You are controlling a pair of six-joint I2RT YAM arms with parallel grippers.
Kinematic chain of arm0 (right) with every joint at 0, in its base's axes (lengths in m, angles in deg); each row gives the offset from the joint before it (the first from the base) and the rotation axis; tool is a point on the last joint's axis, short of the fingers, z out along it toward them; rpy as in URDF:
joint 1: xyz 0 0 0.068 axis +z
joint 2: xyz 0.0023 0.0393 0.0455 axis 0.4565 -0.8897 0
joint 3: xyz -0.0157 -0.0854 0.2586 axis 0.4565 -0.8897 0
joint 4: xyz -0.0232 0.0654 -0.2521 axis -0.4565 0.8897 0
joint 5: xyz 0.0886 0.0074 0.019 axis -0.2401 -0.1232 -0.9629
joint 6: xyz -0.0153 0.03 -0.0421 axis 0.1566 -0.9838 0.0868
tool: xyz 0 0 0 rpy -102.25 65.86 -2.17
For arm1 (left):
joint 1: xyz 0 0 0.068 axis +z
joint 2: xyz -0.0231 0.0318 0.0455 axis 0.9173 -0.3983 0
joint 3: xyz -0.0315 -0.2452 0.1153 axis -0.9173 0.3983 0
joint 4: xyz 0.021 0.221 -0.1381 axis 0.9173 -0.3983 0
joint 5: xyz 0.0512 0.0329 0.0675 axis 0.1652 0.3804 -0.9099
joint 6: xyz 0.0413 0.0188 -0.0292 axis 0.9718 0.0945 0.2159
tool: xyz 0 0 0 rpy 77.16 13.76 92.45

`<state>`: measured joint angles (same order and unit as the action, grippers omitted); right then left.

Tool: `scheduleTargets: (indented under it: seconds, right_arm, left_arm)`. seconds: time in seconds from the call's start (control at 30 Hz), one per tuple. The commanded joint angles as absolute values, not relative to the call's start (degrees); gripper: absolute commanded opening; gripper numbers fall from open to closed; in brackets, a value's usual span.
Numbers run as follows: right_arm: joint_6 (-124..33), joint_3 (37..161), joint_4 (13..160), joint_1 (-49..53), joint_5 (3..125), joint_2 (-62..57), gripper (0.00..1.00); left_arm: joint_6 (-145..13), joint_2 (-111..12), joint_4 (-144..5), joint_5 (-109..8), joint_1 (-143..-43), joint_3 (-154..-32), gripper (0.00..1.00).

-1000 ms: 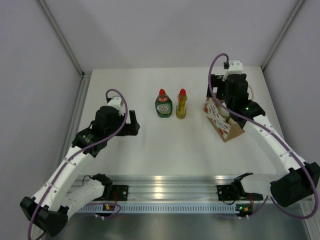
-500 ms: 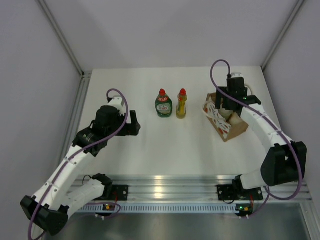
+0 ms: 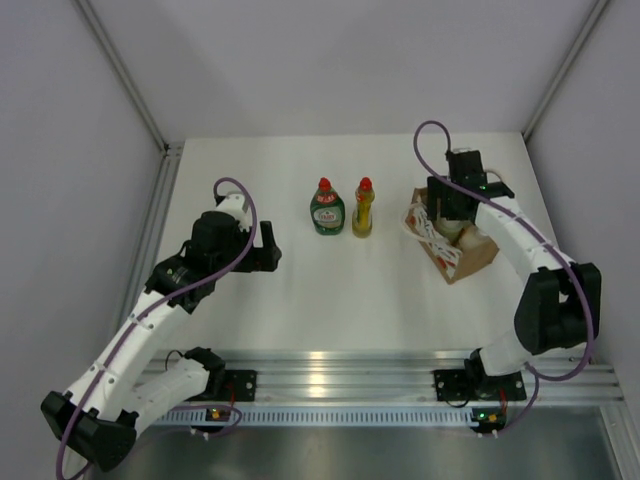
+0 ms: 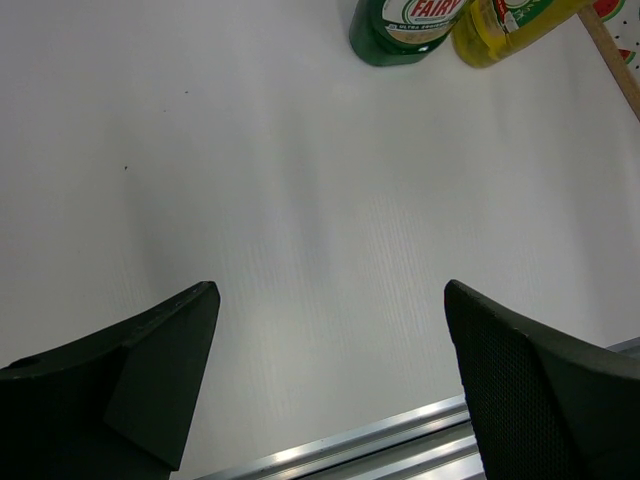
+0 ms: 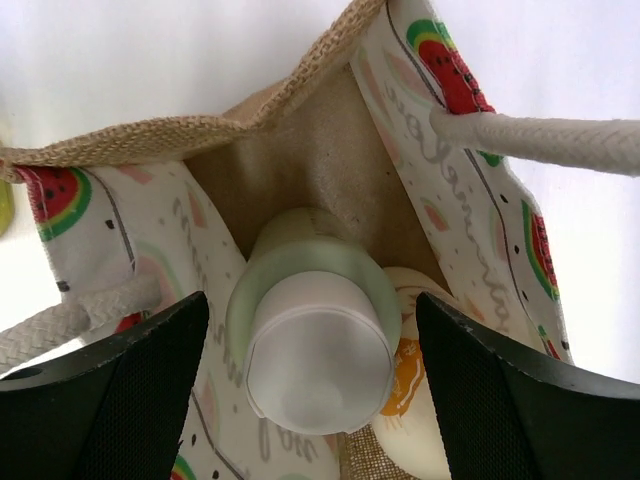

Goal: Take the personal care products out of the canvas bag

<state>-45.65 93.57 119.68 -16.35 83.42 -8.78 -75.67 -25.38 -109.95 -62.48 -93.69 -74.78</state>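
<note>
1. The right gripper [image 5: 310,320] is spread wide at the mouth of the canvas bag [image 5: 290,150]; nothing is gripped.
2. The cream cylinder [image 5: 318,350] and the peach bottle [image 5: 425,420] are seen inside the bag.
3. The green bottle [image 3: 326,210] and the yellow bottle [image 3: 363,210] are stood left of the bag.
4. The left gripper [image 4: 328,300] is spread and empty, farther left.

The left arm [image 3: 130,335] and right arm [image 3: 520,238] are white tubes with black joints, each bearing a purple cable [image 3: 246,205], with matte black fingers [image 4: 530,400]

I read "FAIR" on the label of the green bottle [image 4: 395,35] in my left wrist view. Script lettering on the canvas bag [image 5: 150,230] lining is not legible to me.
</note>
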Motion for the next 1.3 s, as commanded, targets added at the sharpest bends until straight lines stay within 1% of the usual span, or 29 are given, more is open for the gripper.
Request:
scheduleTargets:
  seconds: [0.0,0.23,0.43,0.6,0.7,0.73,0.77,0.83,0.87,0.93,0.97,1.13,1.17,1.2,1.27]
  right_arm:
    - [-45.2,96.4,123.9,-17.5,84.1,-9.3,0.82]
    - [-43.7,100.0,127.8,-17.5,85.6,-12.5,0.84]
    - [-42.6,101.4,128.9,-18.5,83.7,-16.7,0.85]
    - [-41.5,101.9,129.8,-18.8,81.8,-19.4,0.83]
    - [-41.3,102.0,129.8,-19.0,81.7,-20.3,0.80]
    - [-41.2,102.2,129.8,-19.2,81.6,-20.6,0.77]
    - [-41.2,102.4,129.6,-19.5,81.6,-20.8,0.69]
    - [-41.2,103.1,129.7,-19.8,81.3,-21.1,0.59]
    - [-41.2,103.4,129.6,-19.9,81.1,-21.1,0.47]
    - [-41.1,104.3,129.7,-20.0,80.9,-20.8,0.36]
    - [-41.1,104.6,129.6,-20.0,80.6,-20.7,0.27]
    - [-40.7,107.0,129.8,-20.1,80.2,-19.2,0.09]
    - [-40.8,107.2,129.7,-20.1,80.4,-18.9,0.03]
    - [-40.8,107.9,129.6,-20.2,80.5,-18.2,0.00]
    - [-41.1,108.6,129.6,-20.2,80.7,-17.6,0.00]
  left_arm:
    - [-75.6,-25.8,-107.0,-61.6,-93.9,-74.7,0.98]
    - [-75.5,-26.0,-107.0,-61.4,-93.9,-74.7,0.98]
    - [-75.5,-26.0,-107.0,-61.4,-93.8,-74.7,0.98]
    - [-75.6,-26.1,-107.0,-61.4,-93.9,-74.6,0.98]
    - [-75.6,-26.2,-107.0,-61.4,-93.9,-74.6,0.98]
    - [-75.5,-26.2,-107.0,-61.4,-93.9,-74.6,0.98]
    - [-75.5,-26.2,-106.9,-61.4,-93.9,-74.6,0.98]
    - [-75.5,-26.2,-107.0,-61.5,-93.9,-74.6,0.98]
    - [-75.5,-26.3,-107.0,-61.6,-93.8,-74.6,0.98]
    - [-75.4,-26.3,-106.9,-61.6,-93.9,-74.6,0.98]
    - [-75.5,-26.3,-107.0,-61.7,-93.9,-74.6,0.98]
    - [-75.5,-26.2,-107.0,-61.8,-93.9,-74.6,0.98]
    - [-75.5,-26.1,-107.0,-61.9,-93.9,-74.6,0.98]
    - [-75.4,-26.0,-107.0,-62.0,-93.9,-74.6,0.98]
    - [-75.4,-26.0,-107.0,-62.0,-93.9,-74.6,0.98]
